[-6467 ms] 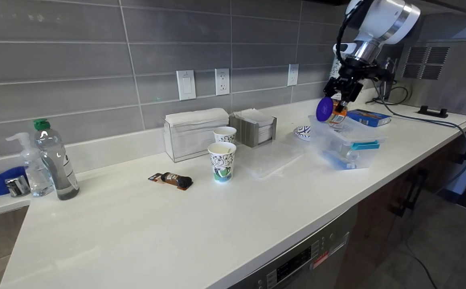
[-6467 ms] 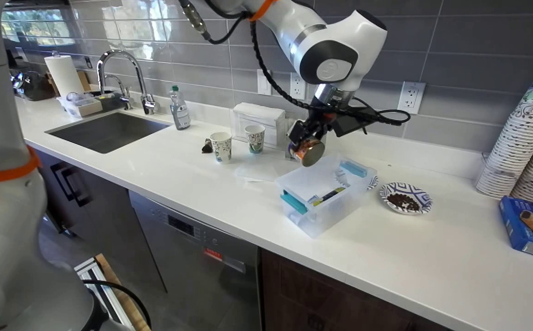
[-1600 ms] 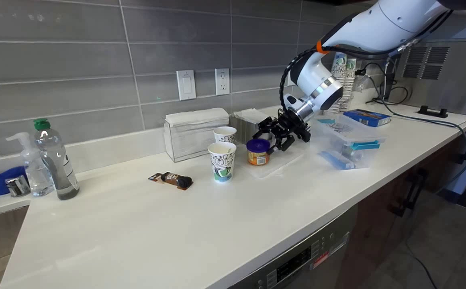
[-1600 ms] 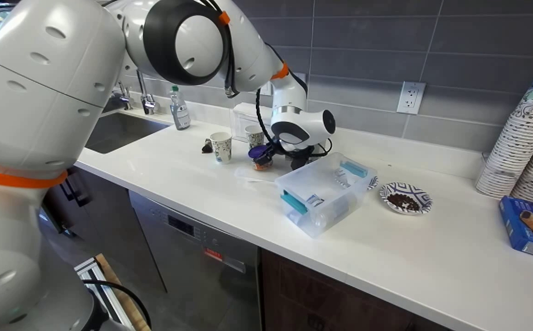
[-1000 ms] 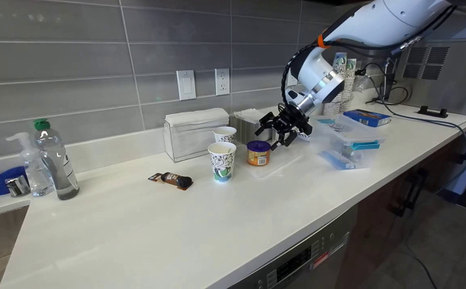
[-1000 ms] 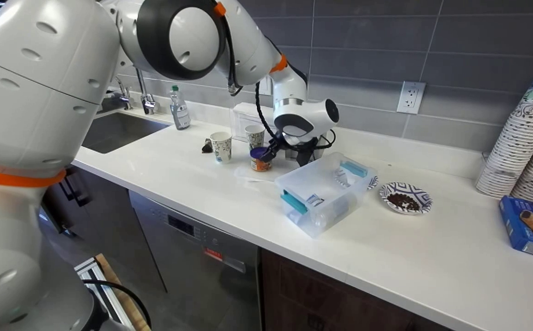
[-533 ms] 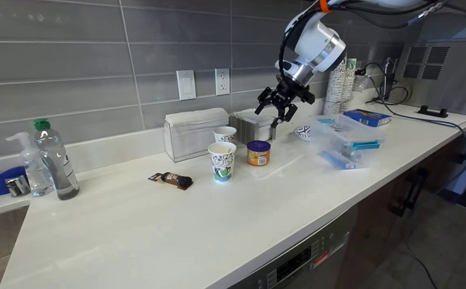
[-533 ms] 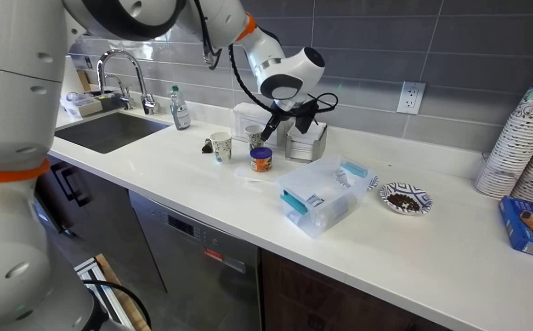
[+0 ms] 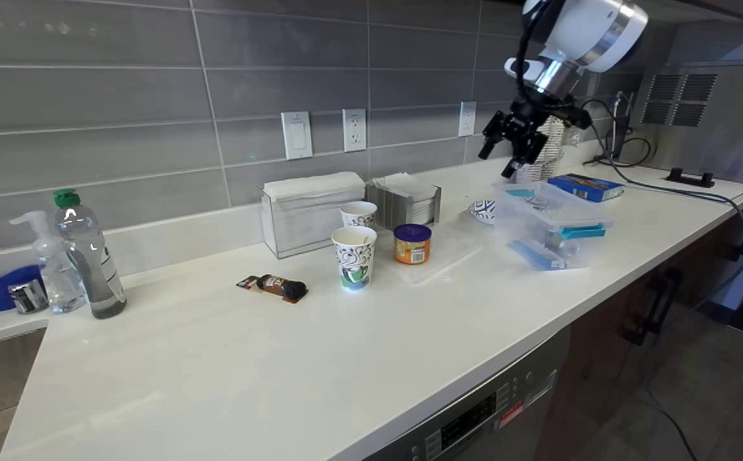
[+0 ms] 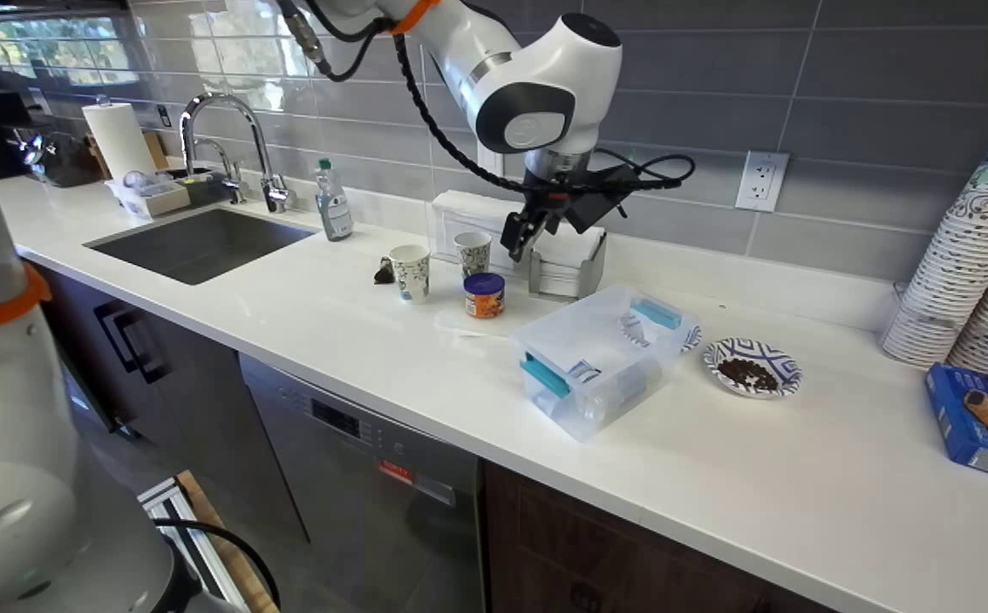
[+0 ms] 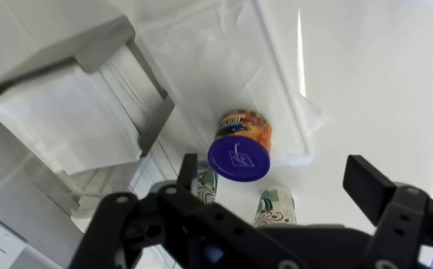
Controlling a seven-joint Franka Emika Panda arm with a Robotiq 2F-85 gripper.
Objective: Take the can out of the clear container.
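Just let go of the lidded orange can, then drew up and away, back toward the clear container. Now hanging in mid-air, well above the counter and well apart from the can in both exterior views, with gripper spread wide and nothing held; in the wrist view, only air across the gap and, farther below, can and counter. As for the can: not shifted or tipped since release; upright, purple plastic cap uppermost, on a flat clear plastic panel (probably the container's lid), close to one end of it. Near the two patterned paper cups but apart from both, and wholly outside the container. No movement seen in the container. Meaning for the task, as judged: lifting out done, setting down done, release done; nothing left but to finish backing off. Standing steadily enough to be left alone, by the look of it, though likely to slide on the smooth plastic if nudged. Only small risk remaining: brushing the napkin holder or dipping back onto the purple cap on a low, sideways path, so better to keep high while moving off. No second grasp called for, from the task sentence alone.
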